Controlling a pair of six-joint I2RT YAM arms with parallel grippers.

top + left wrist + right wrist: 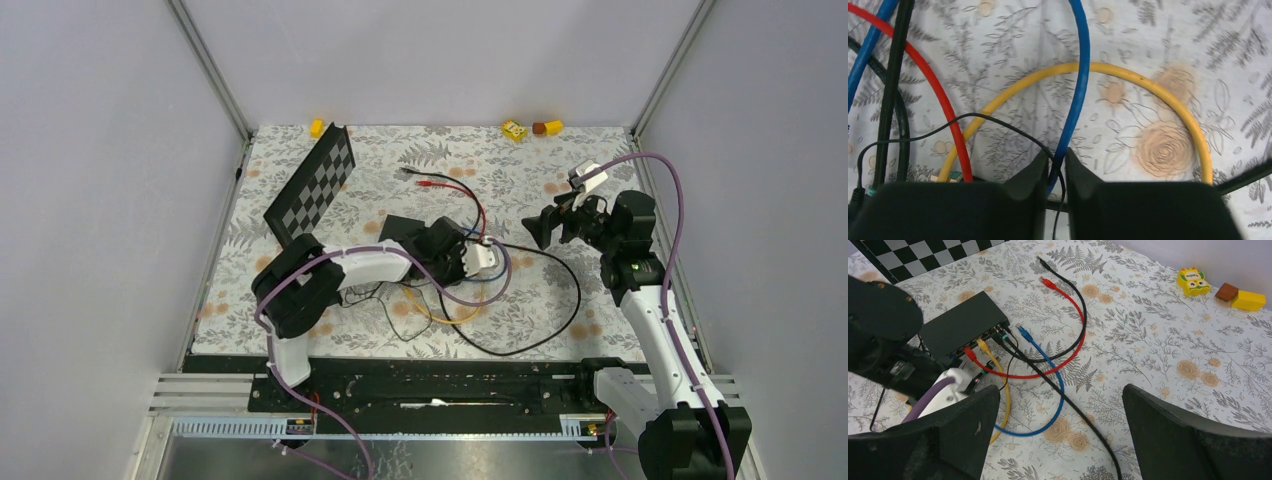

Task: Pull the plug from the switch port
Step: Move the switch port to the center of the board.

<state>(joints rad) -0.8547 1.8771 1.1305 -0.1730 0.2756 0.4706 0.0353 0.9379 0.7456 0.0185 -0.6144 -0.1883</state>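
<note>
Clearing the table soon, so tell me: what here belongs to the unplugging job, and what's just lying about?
Job: switch, blue cable, left gripper.
Lying about: chessboard, toy, blocks.

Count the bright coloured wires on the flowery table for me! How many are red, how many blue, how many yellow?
red cable: 1
blue cable: 1
yellow cable: 1
Total: 3
</note>
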